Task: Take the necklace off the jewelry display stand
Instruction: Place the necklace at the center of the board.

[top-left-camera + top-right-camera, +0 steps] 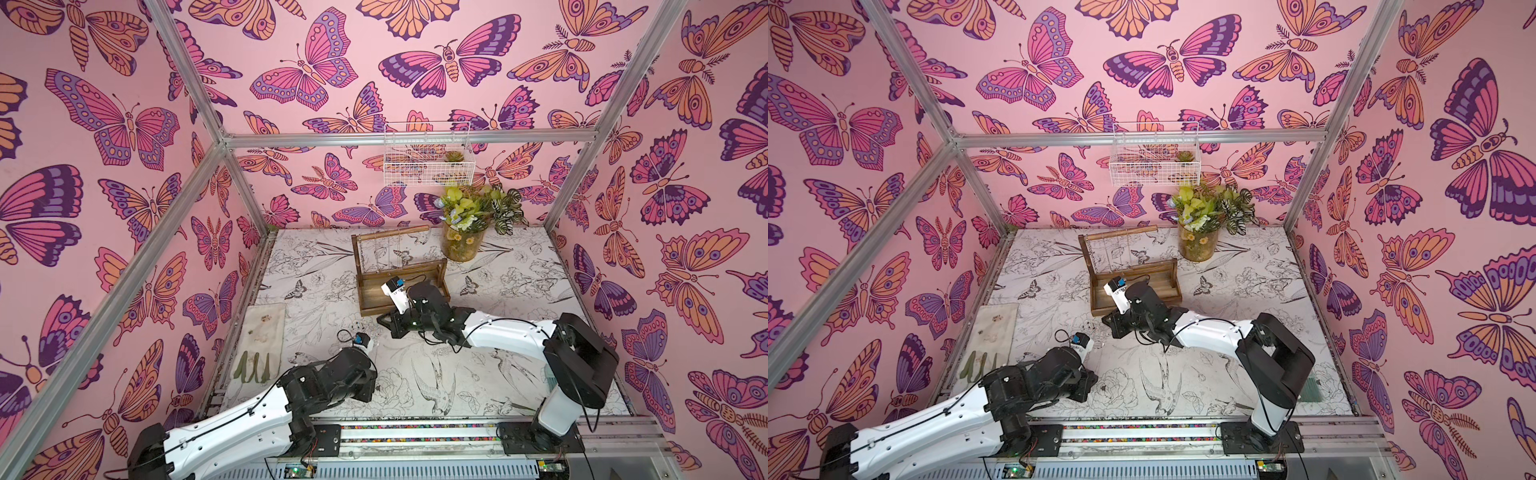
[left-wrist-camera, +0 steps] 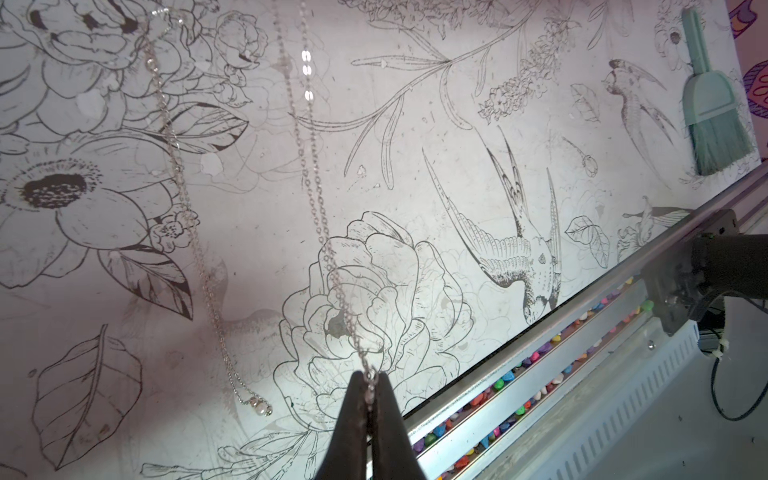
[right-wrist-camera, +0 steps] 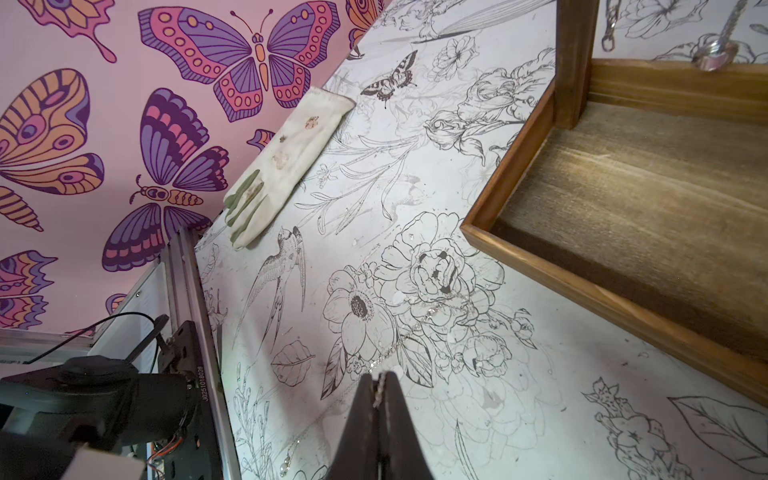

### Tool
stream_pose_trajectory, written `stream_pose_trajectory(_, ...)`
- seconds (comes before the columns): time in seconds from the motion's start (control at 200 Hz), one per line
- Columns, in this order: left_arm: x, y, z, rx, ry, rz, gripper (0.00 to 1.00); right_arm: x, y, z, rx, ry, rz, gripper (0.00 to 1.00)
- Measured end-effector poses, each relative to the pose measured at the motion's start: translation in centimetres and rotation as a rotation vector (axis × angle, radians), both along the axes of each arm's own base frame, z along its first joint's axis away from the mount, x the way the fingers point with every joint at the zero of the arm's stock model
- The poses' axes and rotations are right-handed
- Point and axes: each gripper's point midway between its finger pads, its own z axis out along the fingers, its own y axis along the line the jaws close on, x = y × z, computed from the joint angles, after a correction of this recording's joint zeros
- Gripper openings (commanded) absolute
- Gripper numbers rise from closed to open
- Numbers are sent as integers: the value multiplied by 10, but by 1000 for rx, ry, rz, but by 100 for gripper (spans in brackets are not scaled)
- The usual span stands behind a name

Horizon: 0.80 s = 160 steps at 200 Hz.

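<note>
Pink butterfly walls stand around a flowery table point(image 1: 519, 291). The jewelry display stand point(image 1: 390, 232) sits near the back. The left gripper point(image 2: 369, 376) and right gripper point(image 3: 379, 376) both pinch the thin necklace point(image 2: 320, 208) over the table, off the stand.

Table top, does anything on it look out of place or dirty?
A white glove with green fingertips lies flat along the left edge of the table, blotched with brownish stains; it looks unrelated to the jewelry display stand.

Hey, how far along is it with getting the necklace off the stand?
Done: the necklace looks clear of the jewelry display stand. In hand: the left gripper and right gripper are each shut on its chain. Left: laying it down and letting go.
</note>
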Motion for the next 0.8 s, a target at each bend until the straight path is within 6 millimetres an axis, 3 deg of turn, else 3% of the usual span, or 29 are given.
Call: stream_pose_trajectory(0.801,-14,13,-42,91,122,38,0,0,6,-63,-70,90,15,0)
